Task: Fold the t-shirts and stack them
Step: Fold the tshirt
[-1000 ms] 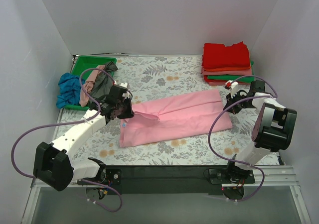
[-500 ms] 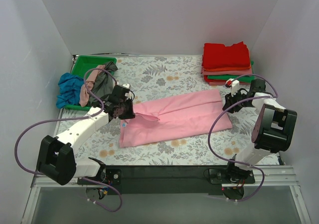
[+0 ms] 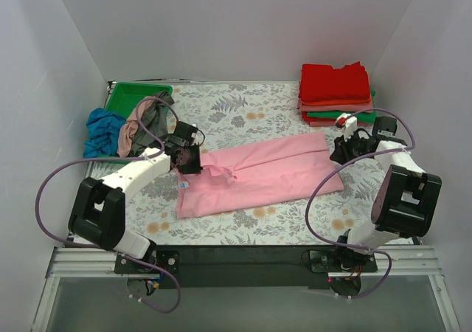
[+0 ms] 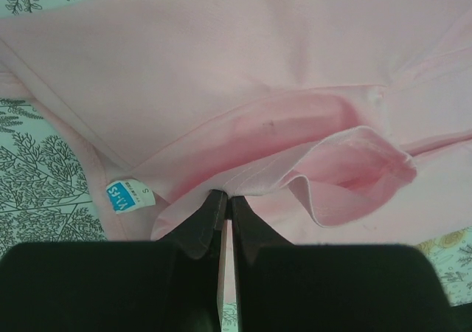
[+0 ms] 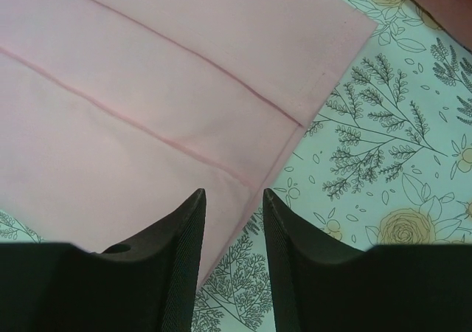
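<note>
— Where's the pink t-shirt [image 3: 258, 173]?
— Mid-table, folded into a long band that runs from 8 o'clock toward 2 o'clock. It lies flat except for a puckered, raised fold at its 9 o'clock end, beside the blue neck label [image 4: 122, 197].
— The others?
— A folded stack sits at 1 o'clock, with the red shirt [image 3: 334, 81] on top and a salmon layer [image 3: 335, 105] and a green layer [image 3: 324, 114] beneath. At 10 o'clock, a blue shirt [image 3: 99, 131] and a dusty-pink shirt [image 3: 131, 134] lie crumpled.

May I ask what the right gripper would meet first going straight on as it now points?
Probably the hemmed end of the pink t-shirt, which lies right ahead of the open right gripper, though depth is unclear.
</note>
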Controlling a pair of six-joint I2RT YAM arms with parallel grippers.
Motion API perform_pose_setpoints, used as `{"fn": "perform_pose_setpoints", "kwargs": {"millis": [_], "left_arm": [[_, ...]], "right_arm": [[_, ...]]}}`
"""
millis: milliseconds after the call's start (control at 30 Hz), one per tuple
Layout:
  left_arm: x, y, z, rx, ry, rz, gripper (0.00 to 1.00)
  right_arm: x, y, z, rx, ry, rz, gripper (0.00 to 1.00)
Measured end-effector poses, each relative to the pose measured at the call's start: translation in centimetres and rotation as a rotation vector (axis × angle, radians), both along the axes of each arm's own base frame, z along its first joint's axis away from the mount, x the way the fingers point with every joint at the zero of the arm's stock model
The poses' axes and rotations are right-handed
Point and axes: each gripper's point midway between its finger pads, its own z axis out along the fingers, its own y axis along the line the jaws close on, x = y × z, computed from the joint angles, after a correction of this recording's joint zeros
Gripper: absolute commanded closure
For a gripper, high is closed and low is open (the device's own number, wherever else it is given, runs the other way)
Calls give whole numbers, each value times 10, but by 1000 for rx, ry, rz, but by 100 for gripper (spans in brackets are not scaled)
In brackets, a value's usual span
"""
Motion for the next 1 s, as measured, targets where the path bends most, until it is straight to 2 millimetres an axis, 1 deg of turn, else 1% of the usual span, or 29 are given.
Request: {"fn": "perform_pose_setpoints", "kwargs": {"millis": [33,67,167,200,233,333,400,467,500,533,600,633,700,733,767,800,833,900,933,1000], "left_arm": [[3,1,-4,6,6,5,86],[4,2,-6,10,8,9,79],[13,8,-13,33,18,37,67],[17,11,-15,42,20,48,60],[24,14,-16,54,18,61,57],[45,22,-16,89,-2,104,53],[60,27,-9,107,-34,130,53],[68,30,3,108,-76,138,52],[70,31,12,100,-103,139,49],[70,30,24,85,-134,133,42],[64,29,52,38,-209,121,35],[57,29,70,2,-255,118,31],[40,29,101,-73,-346,116,31],[29,30,113,-106,-382,112,31],[21,31,120,-132,-402,110,31],[11,32,124,-157,-414,107,31],[1,32,126,-182,-423,103,31],[-15,32,125,-218,-418,94,31],[-23,32,123,-232,-409,91,31],[-36,30,122,-272,-398,78,32]], "right_arm": [[-1,1,0,3,-1,2,56],[-1,1,0,5,-1,3,56],[-5,5,3,15,-9,10,56],[-7,6,5,20,-16,14,56],[-8,7,7,24,-23,19,56],[-11,14,16,32,-51,44,56],[-16,20,24,38,-74,74,55],[-22,27,30,38,-91,118,54],[-27,33,33,38,-102,153,53],[-32,40,35,37,-108,190,52],[-45,57,38,34,-118,282,51],[-50,67,38,28,-120,325,51],[-67,93,35,15,-118,443,50],[-76,108,33,11,-111,506,51],[-82,118,32,7,-105,548,51],[-90,130,31,7,-97,601,51],[-95,138,31,7,-88,633,51],[-103,153,32,3,-71,690,50],[-102,158,34,2,-63,701,50],[-107,185,38,-7,-59,790,52]]}}
